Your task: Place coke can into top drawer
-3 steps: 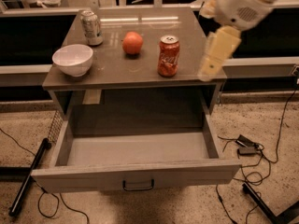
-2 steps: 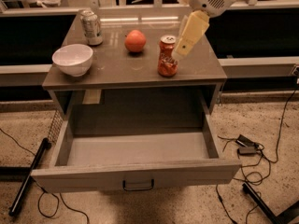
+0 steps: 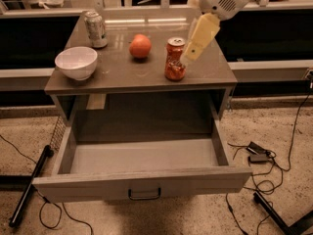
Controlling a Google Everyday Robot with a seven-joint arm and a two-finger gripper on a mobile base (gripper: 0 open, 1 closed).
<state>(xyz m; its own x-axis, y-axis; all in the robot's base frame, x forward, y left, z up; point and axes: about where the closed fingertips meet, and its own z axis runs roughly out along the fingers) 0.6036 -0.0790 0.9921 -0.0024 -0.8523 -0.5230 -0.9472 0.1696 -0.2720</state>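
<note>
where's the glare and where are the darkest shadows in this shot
Camera view: white glare streaks the back edge of the table top; the darkest shadow fills the recess above the open top drawer; warm light hits the claw, which hangs close beside the coke can.

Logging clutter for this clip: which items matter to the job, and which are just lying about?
Job: coke can on tabletop; top drawer, open; gripper close beside the can.
Lying about: white bowl, silver-and-green can, orange fruit.
</note>
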